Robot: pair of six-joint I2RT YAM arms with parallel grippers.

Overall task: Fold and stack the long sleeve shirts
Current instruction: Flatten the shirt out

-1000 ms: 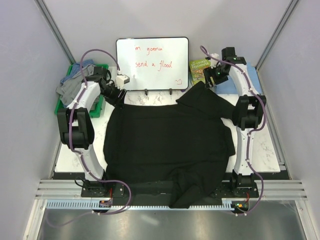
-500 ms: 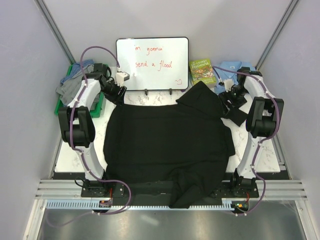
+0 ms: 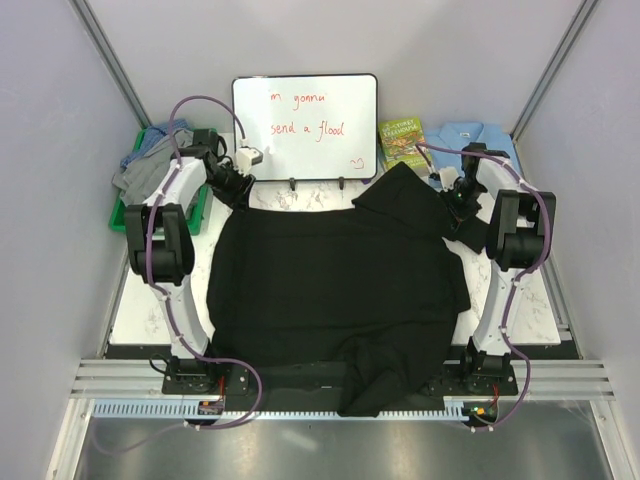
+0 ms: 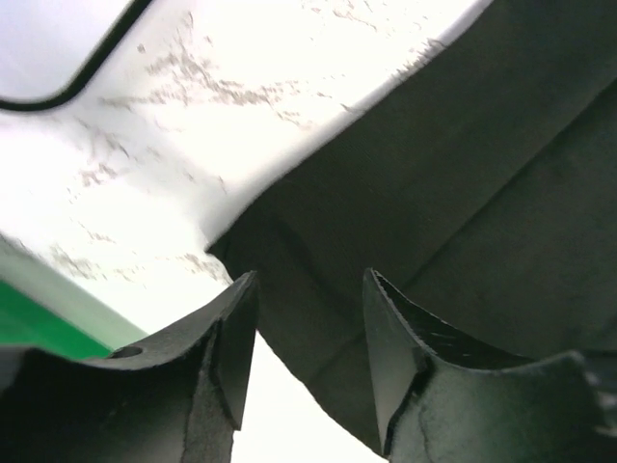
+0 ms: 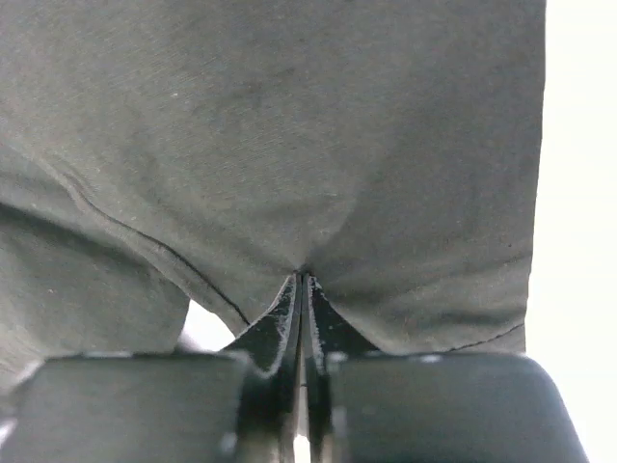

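Right wrist shows the right gripper (image 5: 302, 289) clamped on the black shirt (image 5: 270, 125).

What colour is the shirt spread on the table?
The shirt is black, clearest in the top view.

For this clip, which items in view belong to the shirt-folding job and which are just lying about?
Job: large black fabric shirt spread on the table; light blue collared shirt, far right; heap of grey and blue garments in the green plastic bin.
Lying about: rectangular whiteboard with red writing; green-covered book.
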